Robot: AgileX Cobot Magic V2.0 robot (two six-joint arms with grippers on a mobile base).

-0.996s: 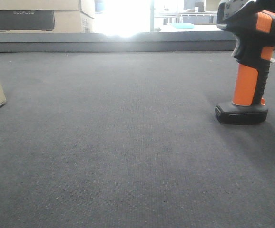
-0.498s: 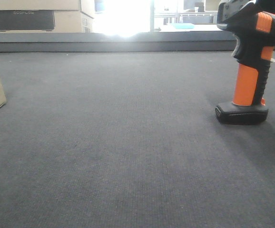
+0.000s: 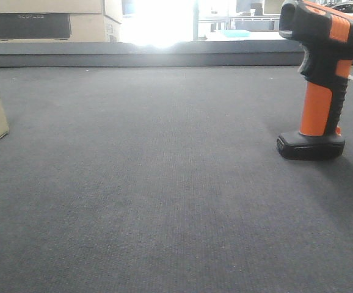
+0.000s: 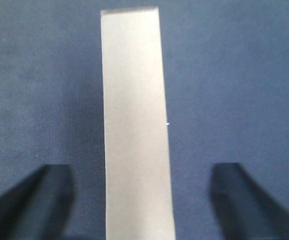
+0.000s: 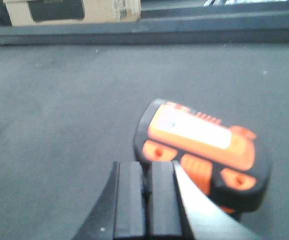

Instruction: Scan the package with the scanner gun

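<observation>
Scanner set-down is done: scanner [image 3: 323, 79] stands at right, box [image 4: 137, 125] centred between the wide-open left gripper [image 4: 139, 197], while the right gripper [image 5: 145, 200], fingers together holding nothing, has withdrawn from the scanner.
</observation>
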